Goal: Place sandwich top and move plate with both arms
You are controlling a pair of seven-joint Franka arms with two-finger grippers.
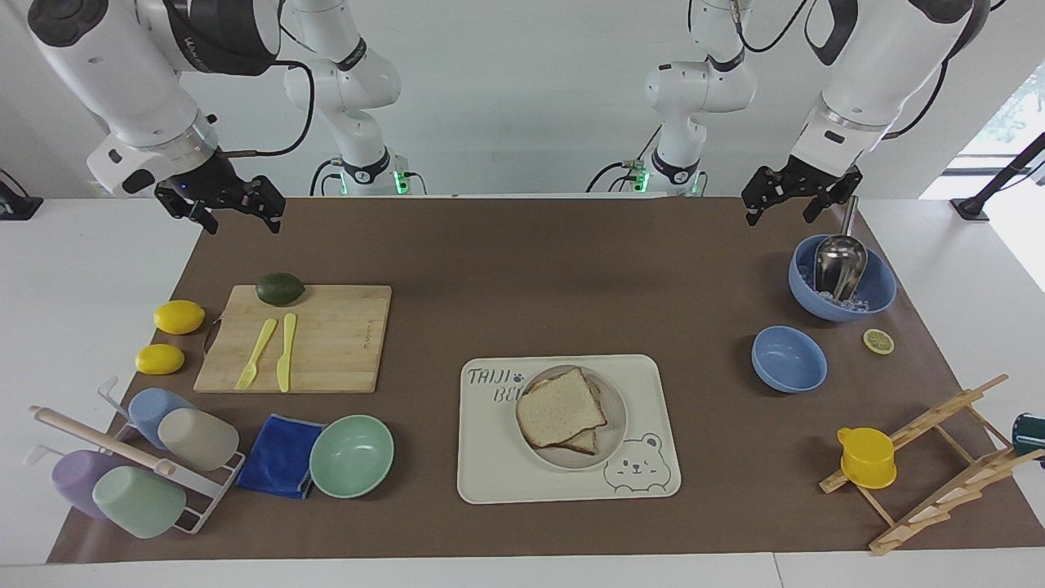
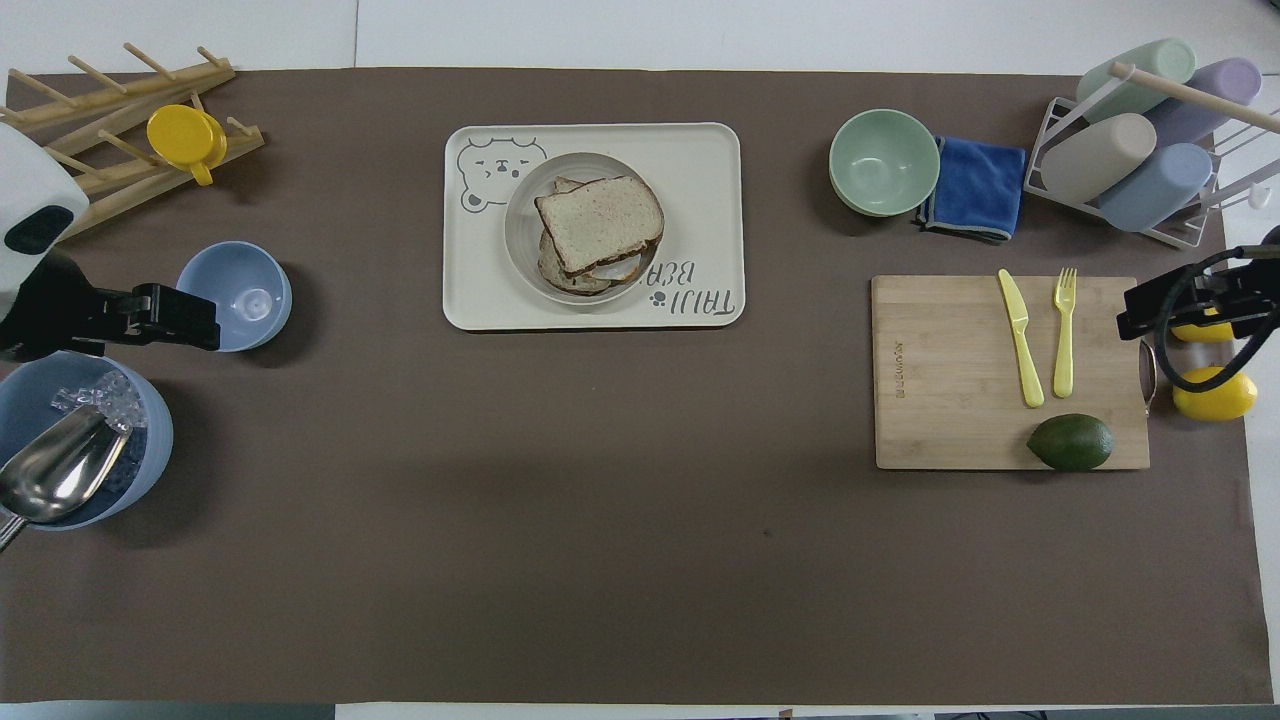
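The brown paper mat (image 1: 571, 269) covered most of the white table, and both white jointed arms hung above its robot-side edge. The cream rectangular bear-print tray (image 1: 490, 457) lay mid-table, well apart from either gripper and about midway between them. On it sat the small round beige-grey plate (image 1: 614, 416), and on the plate the sandwich top (image 1: 560, 407), a plain light-brown bread slice with a darker crust, lay askew over another slice beneath it.

The bamboo cutting board (image 1: 335, 343) lay under and forward of the right gripper (image 1: 238, 217), which hovered with its black fingers spread and nothing between them. A dark green avocado (image 1: 280, 288) rested on the board's edge closest to that gripper, with a yellow plastic fork (image 1: 256, 353) and knife (image 1: 286, 351) side by side further along.

The left gripper (image 1: 782, 208) hung well above the table, between the smaller pale blue bowl and the deep blue bowl (image 1: 878, 294) holding ice and a metal scoop (image 1: 839, 263), its fingers likewise spread and empty. The smaller pale blue bowl (image 1: 789, 359) sat between that bowl and the tray.
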